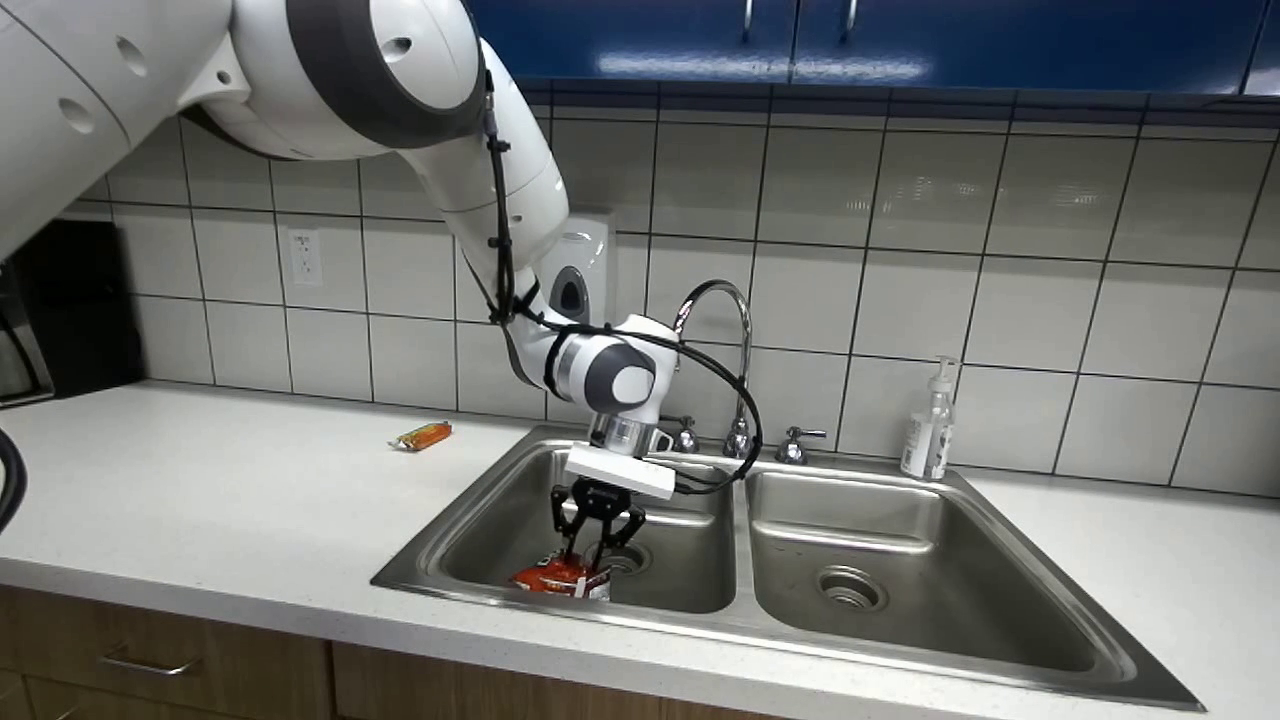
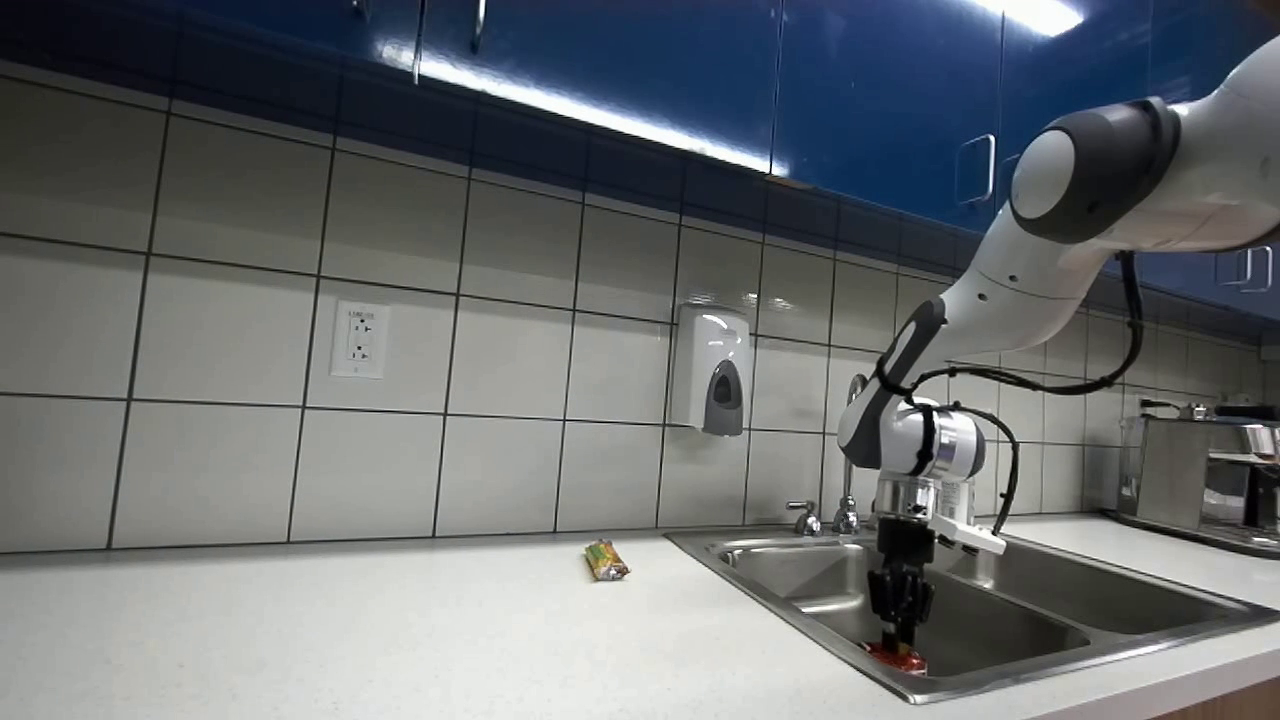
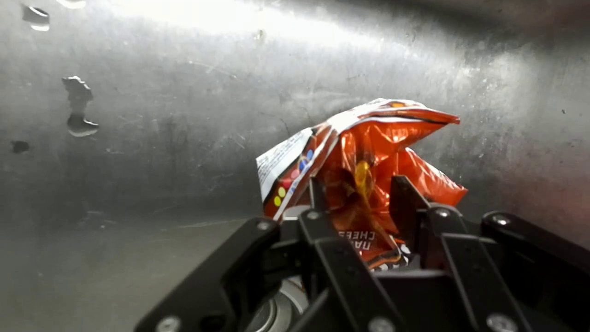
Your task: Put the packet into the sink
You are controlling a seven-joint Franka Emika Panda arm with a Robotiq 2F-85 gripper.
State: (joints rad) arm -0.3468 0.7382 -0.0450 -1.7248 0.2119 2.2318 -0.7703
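Observation:
The packet [image 1: 548, 575], a crinkled red-orange and white snack bag, is low in the left basin of the steel sink [image 1: 743, 560], near its front wall. It also shows in an exterior view [image 2: 908, 661] and in the wrist view [image 3: 392, 136]. My gripper [image 1: 583, 560] points down into that basin around the packet. In the wrist view, the fingertips [image 3: 359, 189] stand somewhat apart with the folded packet filling the gap and flaring out past both tips. The gripper is partly open and opening. Whether the packet rests fully on the basin floor is hard to tell.
A smaller orange-brown wrapped item [image 1: 422, 436] lies on the white counter left of the sink. The gooseneck faucet [image 1: 745, 345] and handles stand behind the basins. A soap bottle [image 1: 930, 420] stands at the back right. A wall dispenser [image 2: 710, 370] hangs behind.

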